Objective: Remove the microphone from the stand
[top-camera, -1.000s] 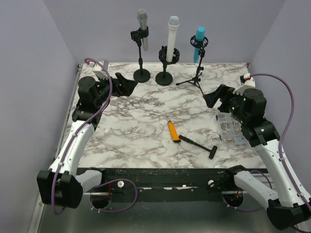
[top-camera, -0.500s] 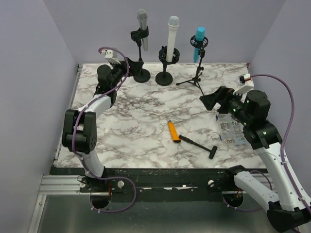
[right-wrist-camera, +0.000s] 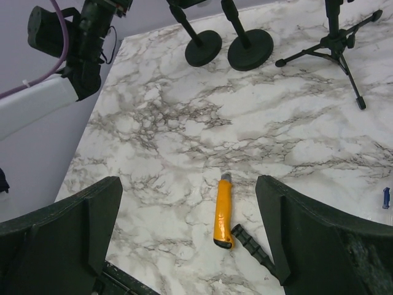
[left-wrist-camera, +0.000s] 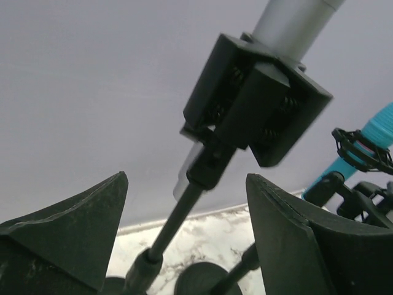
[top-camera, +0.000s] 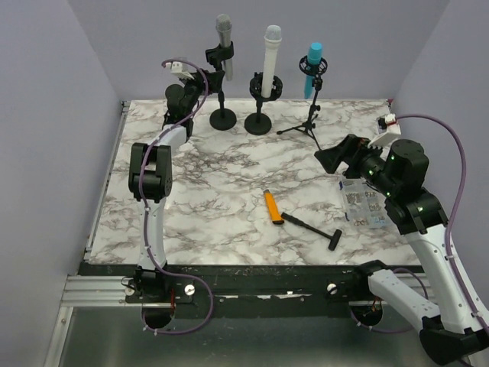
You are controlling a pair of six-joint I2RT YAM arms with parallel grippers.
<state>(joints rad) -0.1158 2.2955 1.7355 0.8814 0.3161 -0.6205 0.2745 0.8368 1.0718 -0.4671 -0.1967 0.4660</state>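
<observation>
A grey microphone (top-camera: 223,30) sits in a black clip (top-camera: 218,55) on a round-based stand (top-camera: 223,118) at the back. A white microphone (top-camera: 272,47) and a teal microphone (top-camera: 314,64) stand to its right. My left gripper (top-camera: 203,82) is open just left of the grey microphone's stand, below the clip. In the left wrist view the gripper (left-wrist-camera: 184,233) has the stand pole (left-wrist-camera: 178,216) between its jaws without touching, with the clip (left-wrist-camera: 255,104) and grey microphone (left-wrist-camera: 295,21) above. My right gripper (top-camera: 330,158) (right-wrist-camera: 190,227) is open and empty above the table.
An orange utility knife (top-camera: 273,206) (right-wrist-camera: 223,211) and a black hammer (top-camera: 312,227) lie mid-table. A clear box of small parts (top-camera: 363,202) lies under the right arm. The teal microphone's tripod legs (top-camera: 307,126) spread at the back right.
My left arm has stretched further back and its gripper has come down and across towards the grey microphone's stand. The right arm has hardly moved.
</observation>
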